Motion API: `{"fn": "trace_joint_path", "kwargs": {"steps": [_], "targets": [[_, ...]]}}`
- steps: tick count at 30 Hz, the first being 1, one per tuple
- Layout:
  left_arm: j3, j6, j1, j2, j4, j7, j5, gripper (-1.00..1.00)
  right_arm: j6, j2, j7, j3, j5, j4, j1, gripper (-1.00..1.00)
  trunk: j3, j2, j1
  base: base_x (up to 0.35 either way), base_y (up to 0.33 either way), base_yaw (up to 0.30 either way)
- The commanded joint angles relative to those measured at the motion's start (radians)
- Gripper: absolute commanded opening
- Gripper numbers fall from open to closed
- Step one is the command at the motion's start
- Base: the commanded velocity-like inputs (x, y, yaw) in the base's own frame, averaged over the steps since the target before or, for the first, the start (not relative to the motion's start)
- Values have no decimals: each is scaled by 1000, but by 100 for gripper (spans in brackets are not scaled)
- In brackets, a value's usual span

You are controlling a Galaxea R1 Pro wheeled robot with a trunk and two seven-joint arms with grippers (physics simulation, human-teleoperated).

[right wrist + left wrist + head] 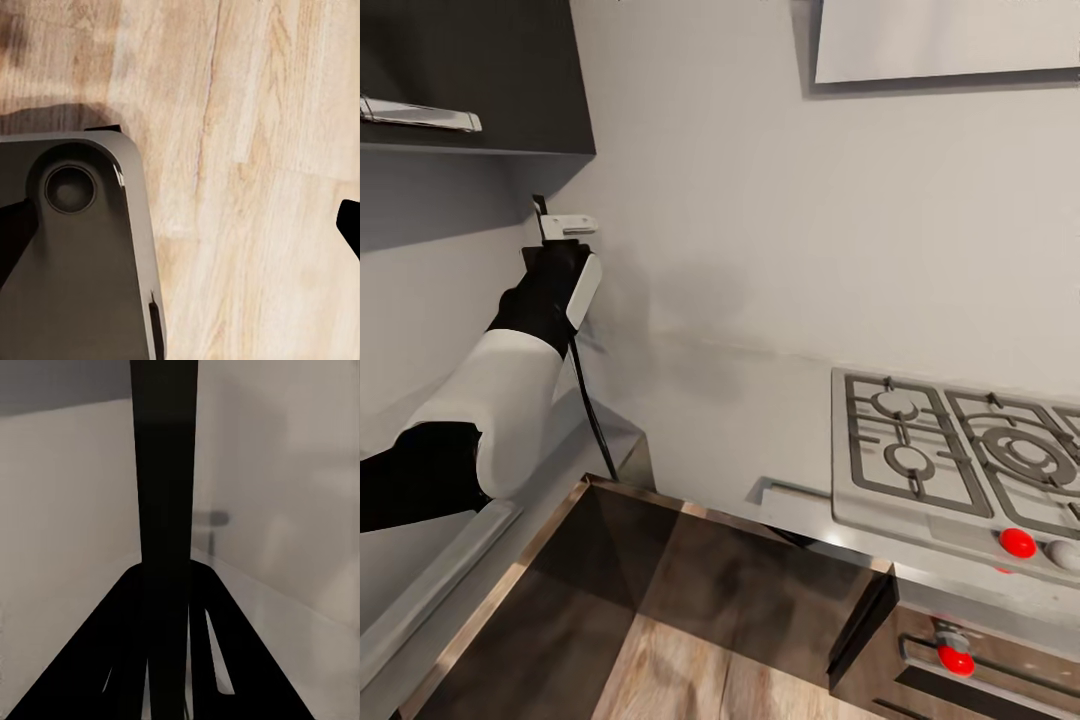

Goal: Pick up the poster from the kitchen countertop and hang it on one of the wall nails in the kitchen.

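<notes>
Poster [588, 400] clamped edge-on in left pincer [565, 240], upper left of head view, close against wall [760, 200] beneath dark cabinet [470, 70]. Seen there as thin black line from just above the pincer down toward lower centre-left. In left wrist view, same black edge up middle of frame, between dark fingers [90, 660] at bottom, small grey peg [215, 518] on wall just beside it at centre right. Countertop [710, 420] at centre of head view, hob [920, 440] at right, 2 red knobs [1017, 542] lower right. Wood floor [262, 150] and grey base [75, 262] in right wrist view; right pincer's state impossible to tell.
</notes>
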Motion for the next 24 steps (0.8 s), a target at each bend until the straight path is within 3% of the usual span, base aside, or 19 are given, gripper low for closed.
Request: {"fn": "trace_joint_path", "kwargs": {"steps": [1, 24], "targets": [[2, 6, -1, -1, -1, 2, -2, -100, -1, 0, 0, -1, 0, -2, 0, 100, 1, 0, 0, 0, 0, 0], [2, 6, -1, -2, -4, 2, -1, -100, -1, 0, 0, -1, 0, -2, 0, 100, 39, 0, 0, 0, 0, 0]]}}
